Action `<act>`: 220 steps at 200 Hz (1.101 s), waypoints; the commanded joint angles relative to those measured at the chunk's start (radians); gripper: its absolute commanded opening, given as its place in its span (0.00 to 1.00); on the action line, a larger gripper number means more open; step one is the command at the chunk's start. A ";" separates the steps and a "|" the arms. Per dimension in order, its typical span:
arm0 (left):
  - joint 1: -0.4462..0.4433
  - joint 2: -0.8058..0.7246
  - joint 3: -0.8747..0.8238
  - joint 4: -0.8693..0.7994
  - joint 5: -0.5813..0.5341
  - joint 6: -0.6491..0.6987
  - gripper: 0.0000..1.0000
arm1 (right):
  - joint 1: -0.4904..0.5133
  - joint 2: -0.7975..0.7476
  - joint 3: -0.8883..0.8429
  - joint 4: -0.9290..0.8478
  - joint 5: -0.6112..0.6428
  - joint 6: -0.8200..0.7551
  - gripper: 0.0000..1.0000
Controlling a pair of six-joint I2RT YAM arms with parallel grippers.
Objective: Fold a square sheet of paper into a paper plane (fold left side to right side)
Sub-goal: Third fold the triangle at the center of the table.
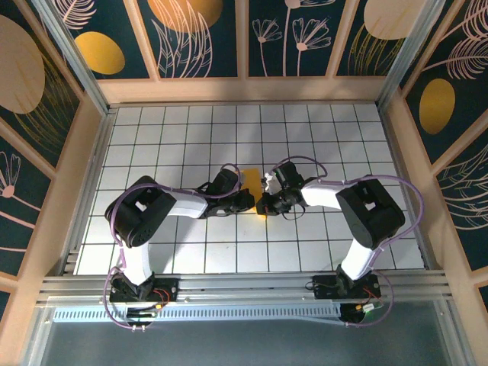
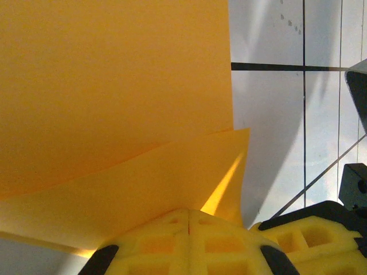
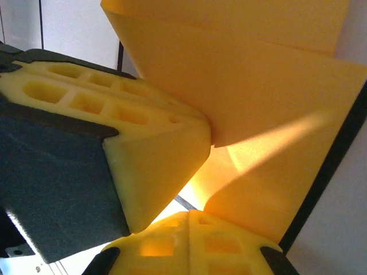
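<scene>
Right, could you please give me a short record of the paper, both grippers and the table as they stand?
paper: square sheet of paper, orange-yellow, partly folded, layers overlapping with a gap between them
left arm: left gripper shut, the sheet's layers running into its tips
right arm: right gripper shut at the sheet's lower fold
spacing: both grippers close together, mid-table
surface: table, white tiles with dark grid lines
progress: not yet a pointed dart
</scene>
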 commanded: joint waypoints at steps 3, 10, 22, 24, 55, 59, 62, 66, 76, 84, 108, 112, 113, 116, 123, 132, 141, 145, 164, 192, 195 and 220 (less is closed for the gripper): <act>0.004 0.032 -0.026 -0.060 -0.030 -0.008 0.00 | 0.006 0.030 0.028 0.014 0.034 0.014 0.00; 0.003 0.032 -0.024 -0.061 -0.031 -0.007 0.00 | 0.006 0.035 0.026 0.009 0.034 0.014 0.00; 0.004 0.032 -0.023 -0.066 -0.034 -0.008 0.00 | 0.006 0.039 0.015 -0.006 0.035 0.011 0.00; 0.003 0.032 -0.023 -0.065 -0.034 -0.008 0.00 | 0.006 0.039 0.014 -0.008 0.037 0.011 0.00; 0.005 0.032 -0.021 -0.072 -0.040 -0.012 0.00 | 0.005 0.012 -0.038 -0.056 0.051 0.007 0.00; 0.005 0.033 -0.021 -0.072 -0.040 -0.012 0.00 | 0.005 0.005 -0.046 -0.061 0.052 0.007 0.00; 0.006 0.032 -0.021 -0.072 -0.040 -0.013 0.00 | 0.006 0.002 -0.053 -0.065 0.053 0.007 0.00; 0.006 0.033 -0.021 -0.072 -0.041 -0.012 0.00 | 0.005 -0.003 -0.061 -0.072 0.055 0.007 0.00; 0.007 0.033 -0.021 -0.073 -0.042 -0.014 0.00 | 0.002 -0.016 -0.079 -0.086 0.057 0.005 0.00; 0.006 0.033 -0.021 -0.073 -0.042 -0.014 0.00 | 0.000 -0.030 -0.097 -0.094 0.057 0.004 0.00; 0.007 0.035 -0.020 -0.073 -0.042 -0.014 0.00 | -0.016 -0.074 -0.142 -0.110 0.057 0.005 0.00; 0.007 0.034 -0.018 -0.073 -0.042 -0.014 0.00 | -0.018 -0.082 -0.147 -0.114 0.057 0.004 0.00; 0.007 0.033 -0.018 -0.073 -0.042 -0.014 0.00 | -0.019 -0.084 -0.149 -0.114 0.057 0.004 0.00; 0.007 0.035 -0.017 -0.073 -0.042 -0.014 0.00 | -0.021 -0.090 -0.153 -0.117 0.057 0.004 0.00; 0.007 0.037 -0.014 -0.070 -0.040 -0.015 0.00 | -0.026 -0.104 -0.158 -0.127 0.057 0.001 0.00; 0.006 0.042 -0.007 -0.074 -0.037 -0.014 0.00 | -0.027 -0.125 -0.161 -0.137 0.057 -0.004 0.00; 0.007 0.048 0.003 -0.073 -0.036 -0.014 0.00 | -0.027 -0.151 -0.160 -0.152 0.056 -0.013 0.00; 0.006 0.050 0.006 -0.074 -0.035 -0.014 0.00 | -0.026 -0.161 -0.158 -0.159 0.055 -0.018 0.00; 0.006 0.063 0.029 -0.073 -0.032 -0.014 0.00 | -0.085 -0.235 -0.146 -0.177 0.051 -0.047 0.00; 0.007 0.085 0.063 -0.046 -0.008 -0.028 0.00 | -0.179 -0.319 -0.146 -0.109 0.040 -0.080 0.23; 0.008 0.085 0.065 -0.042 -0.005 -0.032 0.00 | -0.186 -0.323 -0.147 -0.098 0.040 -0.081 0.26; 0.012 0.070 0.086 -0.015 0.010 -0.045 0.00 | -0.215 -0.317 -0.148 0.035 0.054 -0.098 0.48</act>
